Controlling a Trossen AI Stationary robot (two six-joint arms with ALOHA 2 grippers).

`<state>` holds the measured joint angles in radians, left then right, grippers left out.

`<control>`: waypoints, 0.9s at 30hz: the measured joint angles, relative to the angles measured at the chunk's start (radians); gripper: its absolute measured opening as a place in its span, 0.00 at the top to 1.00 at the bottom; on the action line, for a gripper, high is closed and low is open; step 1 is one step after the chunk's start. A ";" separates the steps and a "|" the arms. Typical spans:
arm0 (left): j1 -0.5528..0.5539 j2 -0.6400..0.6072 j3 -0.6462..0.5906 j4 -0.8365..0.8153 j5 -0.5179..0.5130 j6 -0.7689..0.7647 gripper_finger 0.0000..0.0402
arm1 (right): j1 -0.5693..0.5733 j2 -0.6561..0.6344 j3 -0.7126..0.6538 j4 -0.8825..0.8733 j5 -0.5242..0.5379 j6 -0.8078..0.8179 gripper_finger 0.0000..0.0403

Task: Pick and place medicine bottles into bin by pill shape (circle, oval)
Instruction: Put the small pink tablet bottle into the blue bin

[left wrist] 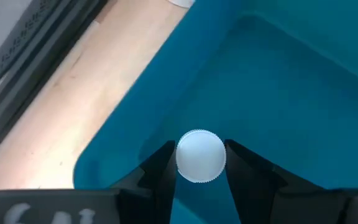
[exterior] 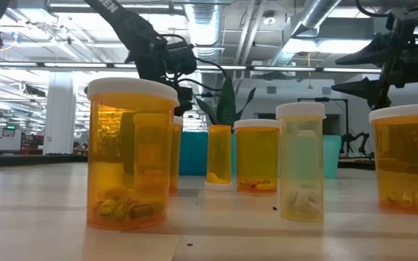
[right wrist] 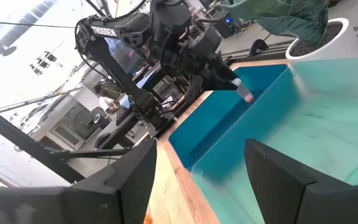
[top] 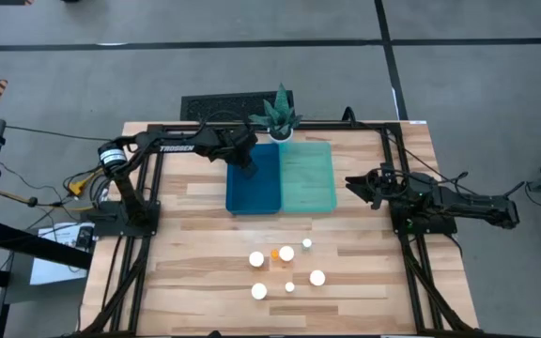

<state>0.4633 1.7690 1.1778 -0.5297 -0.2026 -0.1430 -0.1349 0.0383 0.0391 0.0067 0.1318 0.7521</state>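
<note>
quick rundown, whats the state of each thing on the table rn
left claw: shut on a bottle, over the blue bin
held bottle: capped, gripped upright above the blue bin floor
right claw: open, holding nothing, beside the green bin
blue bin: no loose bottle seen inside
green bin: looks empty
loose bottles: seven, capped, six upright and one upside down, on the table's near side
plant: upright behind the bins

Only readable thing is "TROSSEN" in white letters on the left arm (top: 178, 146); nothing else legible.
</note>
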 joint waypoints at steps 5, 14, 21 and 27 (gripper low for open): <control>0.001 -0.003 0.000 -0.002 0.010 0.005 0.70 | 0.000 0.000 0.000 0.000 0.000 0.000 0.37; -0.002 -0.002 0.000 -0.002 0.015 0.008 0.69 | 0.000 0.000 0.000 0.000 0.000 0.000 0.37; -0.002 -0.001 0.000 -0.002 0.011 0.020 0.65 | 0.000 0.000 0.000 0.000 0.000 0.000 0.37; -0.005 -0.001 0.000 0.012 0.022 0.037 0.59 | 0.000 0.000 0.000 0.000 0.000 0.000 0.37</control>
<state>0.4587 1.7683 1.1778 -0.5178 -0.1808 -0.1062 -0.1352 0.0383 0.0395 0.0067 0.1318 0.7521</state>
